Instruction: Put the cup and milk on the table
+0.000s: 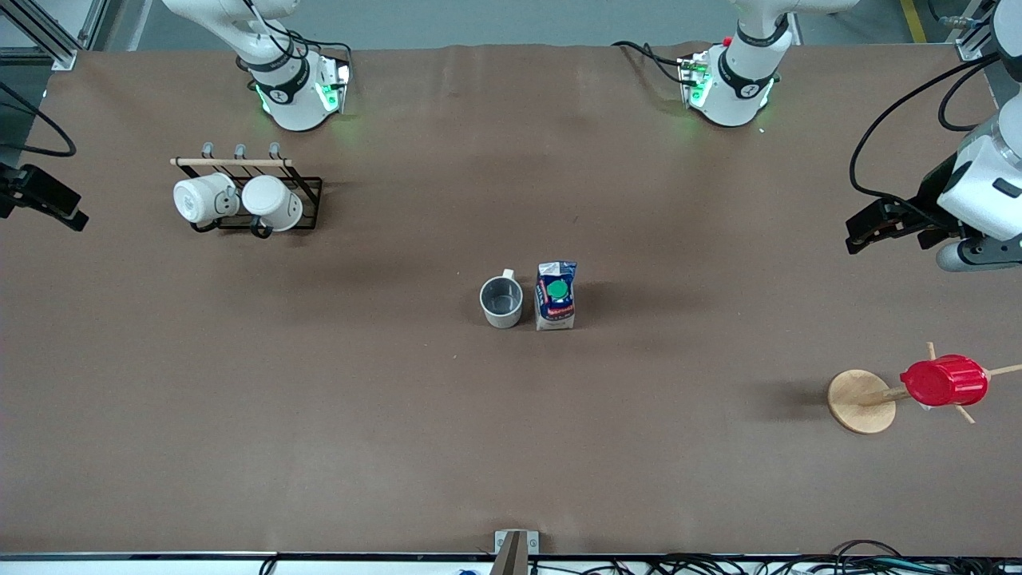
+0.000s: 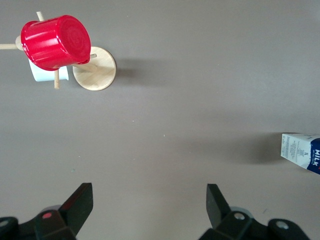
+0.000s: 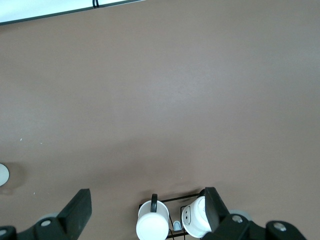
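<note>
- Front view: cup and milk stand upright, just beside each other, mid-worktop; the milk is toward the left arm's end.
- Left gripper hangs over that end of the worktop, jaws spread wide and empty; the left wrist view shows both fingers apart over bare worktop, the milk at the frame edge.
- Right gripper hangs over the opposite end, near a rack with two white mugs; its jaws are likewise wide and empty in the right wrist view.
- Red cup sits on a wooden peg stand, well apart from the task pair.
- Handling, judged: the cup looks rigid, smooth and likely breakable; its rim wall or handle offers the surest hold. The milk looks light with yielding walls; a gentle pinch across its flat sides, below the green cap, seems best.
- Judged status: both items already rest on the worktop.
</note>
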Motion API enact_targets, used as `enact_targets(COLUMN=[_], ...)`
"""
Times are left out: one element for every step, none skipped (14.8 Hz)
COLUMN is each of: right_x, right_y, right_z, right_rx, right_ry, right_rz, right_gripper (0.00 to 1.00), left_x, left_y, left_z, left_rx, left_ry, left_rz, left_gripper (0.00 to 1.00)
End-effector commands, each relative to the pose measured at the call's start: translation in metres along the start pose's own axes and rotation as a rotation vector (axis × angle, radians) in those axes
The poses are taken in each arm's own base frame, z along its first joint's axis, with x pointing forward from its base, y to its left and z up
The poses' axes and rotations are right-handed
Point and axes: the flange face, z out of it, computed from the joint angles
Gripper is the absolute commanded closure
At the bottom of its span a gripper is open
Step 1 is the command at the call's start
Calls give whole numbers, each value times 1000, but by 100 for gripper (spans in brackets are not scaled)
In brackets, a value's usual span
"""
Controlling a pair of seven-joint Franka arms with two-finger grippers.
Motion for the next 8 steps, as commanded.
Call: enact_targets(right_x=[1, 1, 2, 2, 2, 2, 2, 2], right_y=[5, 5, 4, 4, 4, 4, 4, 4], right_z=[-1, -1, 1, 1, 1, 1, 1, 1], right_rx=[21, 20, 20, 20, 20, 20, 20, 20], right_ry=[-5, -5, -8, -9, -9, -8, -8, -8], right_rz=[-22, -22, -24, -22, -24, -22, -22, -22], right_gripper=[0, 0, 0, 0, 0, 0, 0, 0], left_x=[-6, -6, -6, -6, -6, -7, -7, -9], left_y=[1, 2, 2, 2, 3, 4, 6, 6], left_z=[-9, -9, -10, -10, -9, -10, -9, -12], left_rx=[-15, -19, -29, -30, -30, -27, -23, -21], left_ry=[-3, -5, -3, -3, -7, -6, -7, -5], left_rz=[4, 5, 4, 0, -3, 1, 1, -10], left_gripper=[0, 0, 0, 0, 0, 0, 0, 0])
